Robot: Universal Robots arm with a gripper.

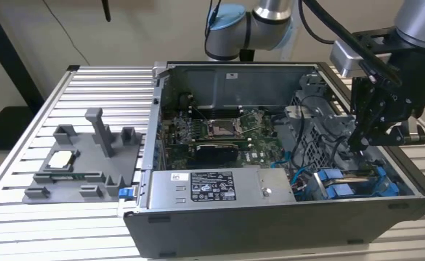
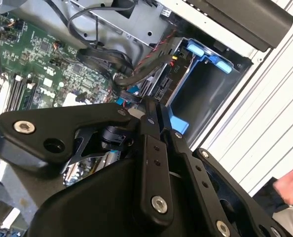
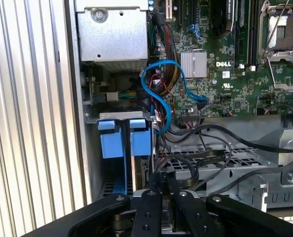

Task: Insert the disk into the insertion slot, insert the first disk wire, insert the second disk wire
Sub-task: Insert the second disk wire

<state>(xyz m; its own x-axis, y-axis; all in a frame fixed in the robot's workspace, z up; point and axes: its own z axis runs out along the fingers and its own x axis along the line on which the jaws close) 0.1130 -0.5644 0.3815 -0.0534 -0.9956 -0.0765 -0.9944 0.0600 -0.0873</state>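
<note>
The disk (image 1: 346, 187) sits in the insertion slot (image 1: 405, 182) at the front corner of the open computer case, on the exterior view's right. Its blue carrier tabs (image 3: 140, 142) show in both wrist views, with the bay's dark wall (image 2: 205, 89) between blue edges. My gripper (image 1: 359, 145) hangs just above the disk, inside the case. The black fingers (image 3: 156, 190) are pressed together at the gripper's tip (image 2: 149, 104). A black disk wire (image 3: 159, 165) runs down between them, so they look shut on its end. The wire's plug is hidden by the fingers.
A blue data cable (image 3: 161, 98) loops beside the bay. Black cables (image 2: 107, 57) cross over the grey metal beside the motherboard (image 1: 220, 130). The power supply (image 1: 212, 187) fills part of the case front. A grey fixture (image 1: 81, 163) stands on the ribbed table (image 1: 23, 136). A person's hand (image 2: 292, 185) is near.
</note>
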